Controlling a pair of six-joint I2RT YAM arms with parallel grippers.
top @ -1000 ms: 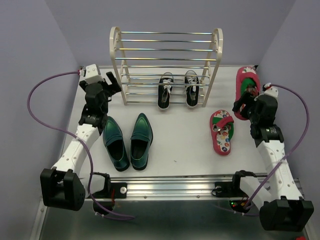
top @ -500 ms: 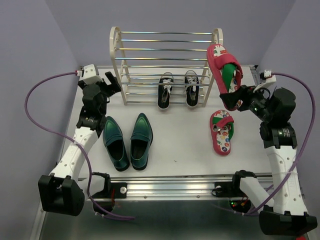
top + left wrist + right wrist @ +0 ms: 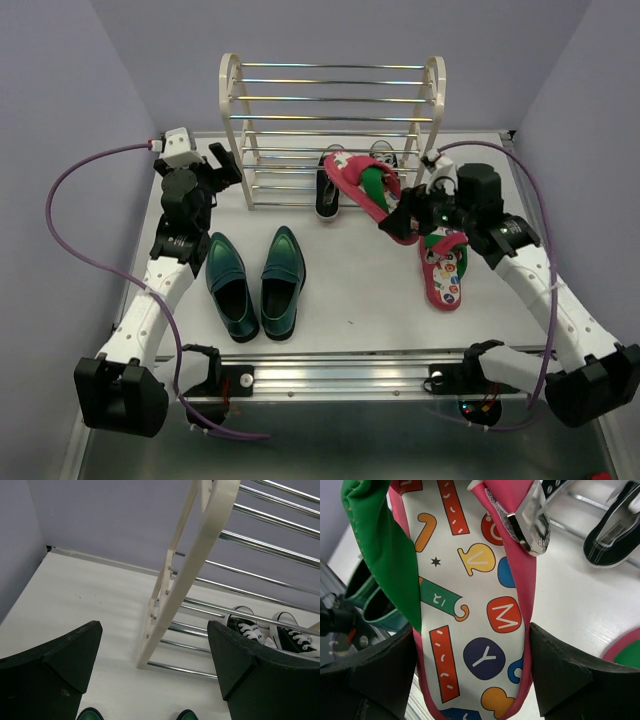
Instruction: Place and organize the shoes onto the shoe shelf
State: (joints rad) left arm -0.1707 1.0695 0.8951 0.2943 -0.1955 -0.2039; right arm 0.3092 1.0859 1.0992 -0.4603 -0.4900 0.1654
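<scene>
A white table [image 3: 350, 300] seen from above, with two robot arms bolted at its near edge. At the back stands the cream shoe shelf [image 3: 240, 110], its tiers made of thin shiny rods.

The right gripper [image 3: 405, 220] is clenched on the heel end of a red flip-flop [image 3: 362, 185]. The flip-flop is lifted off the table and tilted, with its toe pointing left and towards the shelf. It hangs in front of the shelf's lower right part, and from above it covers most of one shoe there. The right wrist camera shows its printed footbed [image 3: 470, 580], with colourful letters and a green strap, pinched between the two dark fingers [image 3: 380, 675].

The other red flip-flop [image 3: 443, 272] lies flat on the table, just in front of the right gripper.

A pair of small black sneakers [image 3: 325, 200] with white laces sits at the foot of the shelf, towards its right side.

The left gripper [image 3: 215, 165] hovers near the shelf's left side panel, jaws spread apart with nothing between them.

A pair of glossy dark-green loafers [image 3: 283, 280] stands side by side on the table's left half, toes towards the shelf, close to the shelf.
</scene>
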